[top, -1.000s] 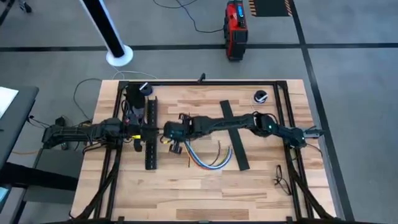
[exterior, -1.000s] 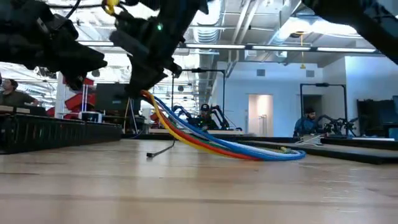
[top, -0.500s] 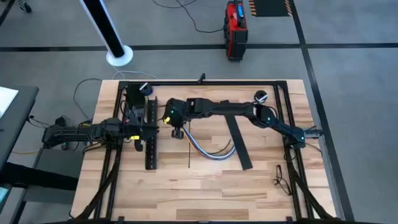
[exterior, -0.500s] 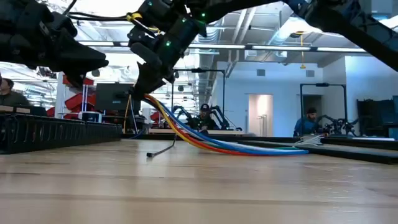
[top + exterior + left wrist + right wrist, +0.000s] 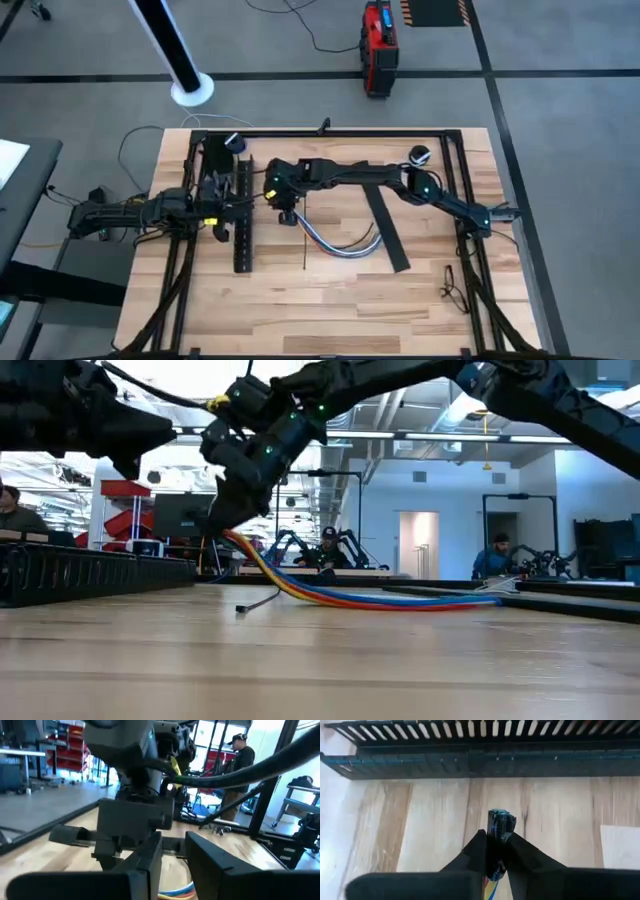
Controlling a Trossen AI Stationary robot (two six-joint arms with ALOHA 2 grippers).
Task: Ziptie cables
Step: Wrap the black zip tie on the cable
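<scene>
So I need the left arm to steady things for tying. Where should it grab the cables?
Probably mid-span of the cables, from above: there they lie flat and bunched on the table, while the right gripper already pinches one end lifted.

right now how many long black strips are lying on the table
2: the slotted channel lies near the left hand; the flat strip lies right of the cables held by the right hand.

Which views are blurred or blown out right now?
Left wrist view: near claw soft, background sharper. Right wrist view: cables in the right claw slightly soft, slotted channel clear, pale glare on wood at one edge. Low view: ceiling lights blown out.
</scene>
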